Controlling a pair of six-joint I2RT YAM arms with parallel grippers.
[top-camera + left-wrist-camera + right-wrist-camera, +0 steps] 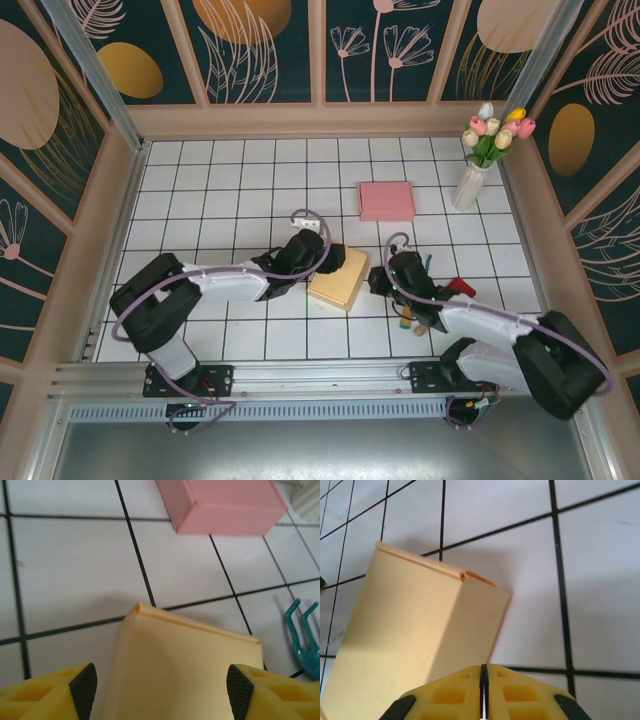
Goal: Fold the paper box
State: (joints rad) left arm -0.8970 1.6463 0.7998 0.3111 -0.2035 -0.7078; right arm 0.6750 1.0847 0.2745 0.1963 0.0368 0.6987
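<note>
Yellow box (pixel 185 670) near end cut by bottom edge; pink box (pixel 225 505) top cropped; teal tool (pixel 300 640) partly cropped.

From above I see the yellow box (pixel 340 280) lying flat. My left gripper (pixel 322 262) sits over its left edge; my right gripper (pixel 376 283) is just beside its right edge. A pink box (pixel 386 200) lies farther back, with a vase of tulips (pixel 470 180) at far right.

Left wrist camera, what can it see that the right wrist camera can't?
Left wrist view's extras: the pink box, a teal forked tool, and the left gripper with its jaws wide apart. Right wrist view's extras: the right gripper, its jaws shut together. Shared by both: the yellow box lying on the white tiled table.
</note>
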